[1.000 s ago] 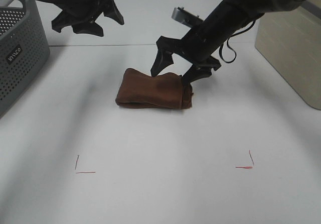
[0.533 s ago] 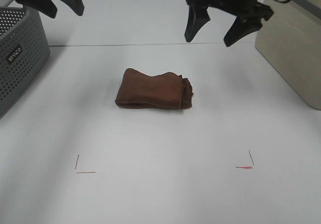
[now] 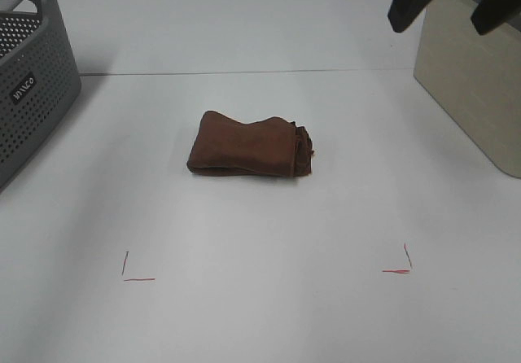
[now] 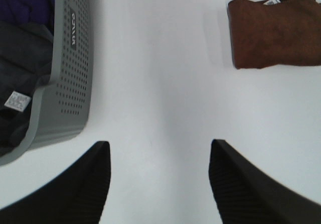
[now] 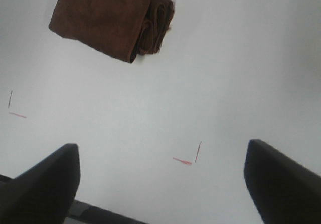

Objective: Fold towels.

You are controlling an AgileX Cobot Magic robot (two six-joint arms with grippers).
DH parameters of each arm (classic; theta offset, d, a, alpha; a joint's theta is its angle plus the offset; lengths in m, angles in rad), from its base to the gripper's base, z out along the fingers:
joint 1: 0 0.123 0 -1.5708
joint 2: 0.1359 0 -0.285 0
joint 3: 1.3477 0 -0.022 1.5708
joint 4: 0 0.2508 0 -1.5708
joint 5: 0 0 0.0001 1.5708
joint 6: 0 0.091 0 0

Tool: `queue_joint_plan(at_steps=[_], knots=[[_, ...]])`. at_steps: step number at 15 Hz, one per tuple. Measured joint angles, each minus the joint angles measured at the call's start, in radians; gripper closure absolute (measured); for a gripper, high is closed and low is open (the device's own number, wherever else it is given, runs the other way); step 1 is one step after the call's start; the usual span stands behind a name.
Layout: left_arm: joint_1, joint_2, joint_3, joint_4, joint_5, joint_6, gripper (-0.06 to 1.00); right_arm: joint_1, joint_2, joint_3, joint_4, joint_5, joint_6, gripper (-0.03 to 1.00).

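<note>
The dark reddish-brown towel (image 3: 248, 145) lies folded into a small bundle on the white table, alone. It shows in the left wrist view (image 4: 273, 32) with a pale tag (image 4: 272, 1) at its edge, and in the right wrist view (image 5: 110, 18) with rolled layers on one side. My right gripper (image 3: 446, 3) is raised high at the top right, open and empty; it is open in the right wrist view (image 5: 160, 181). My left gripper (image 4: 158, 184) is open and empty, far from the towel, out of the exterior view.
A grey perforated basket (image 3: 32, 78) stands at the left edge, holding dark clothes (image 4: 22, 58). A beige box (image 3: 476, 78) stands at the right. Red corner marks (image 3: 137, 272) (image 3: 399, 264) lie on the table in front of the towel.
Both arms have lifted up and away from the towel. The left arm has left the exterior view; the right arm has swung to the top right corner. The towel has not moved.
</note>
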Motion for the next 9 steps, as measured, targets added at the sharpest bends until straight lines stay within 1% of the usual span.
queue_joint_plan(at_steps=[3,5,8,9], knots=[[0.000,-0.258,0.234,0.001,0.003,0.001,0.38,0.000,-0.209,0.212,0.000,0.006,0.003,0.13],[0.000,-0.468,0.412,0.003,0.004,0.001,0.38,0.000,-0.346,0.354,0.000,0.008,0.003,0.13],[0.000,-0.787,0.642,0.003,0.007,0.001,0.38,0.000,-0.580,0.548,-0.001,0.008,0.003,0.13],[0.000,-0.846,0.677,0.003,0.007,0.001,0.38,0.000,-0.656,0.600,-0.001,0.009,0.003,0.13]])
